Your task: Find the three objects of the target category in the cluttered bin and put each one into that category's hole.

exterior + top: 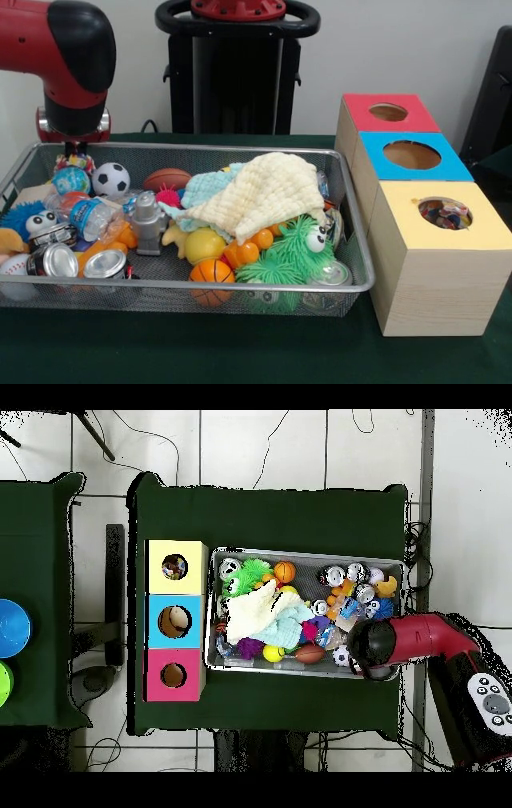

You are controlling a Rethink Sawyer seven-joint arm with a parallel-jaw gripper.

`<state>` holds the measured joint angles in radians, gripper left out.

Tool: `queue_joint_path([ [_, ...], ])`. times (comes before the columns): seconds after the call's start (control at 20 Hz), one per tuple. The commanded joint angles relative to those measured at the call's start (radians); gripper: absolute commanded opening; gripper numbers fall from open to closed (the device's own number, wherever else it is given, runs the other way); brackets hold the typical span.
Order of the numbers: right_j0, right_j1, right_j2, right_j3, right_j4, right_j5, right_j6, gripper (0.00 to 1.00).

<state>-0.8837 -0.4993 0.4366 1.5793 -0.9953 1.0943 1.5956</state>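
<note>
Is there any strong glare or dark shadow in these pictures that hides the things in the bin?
Front view: even, soft light; only small highlights on the metal cans, and nothing in the wire bin is hidden by shadow. Overhead view: even light too, but the red arm covers one corner of the bin.

Blue bowl [8, 627] and green bowl [3, 684] on side table [40, 524]

wire-mesh metal bin [356, 264], waffle-textured cloth [264, 192], matt wooden boxes [424, 296].
</note>
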Motion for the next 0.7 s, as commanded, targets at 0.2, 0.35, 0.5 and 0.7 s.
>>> queue_joint_path([
  [0.2, -0.082, -0.206, 0.245, 0.138, 0.301, 0.024, -0.334, 0.0],
  [0.35, -0.08, -0.237, 0.267, 0.139, 0.336, 0.047, -0.331, 0.0],
  [0.5, -0.064, -0.257, 0.275, 0.136, 0.345, 0.021, -0.288, 0.0],
  [0.7, -0.034, -0.285, 0.284, 0.142, 0.351, -0.067, -0.189, 0.0],
])
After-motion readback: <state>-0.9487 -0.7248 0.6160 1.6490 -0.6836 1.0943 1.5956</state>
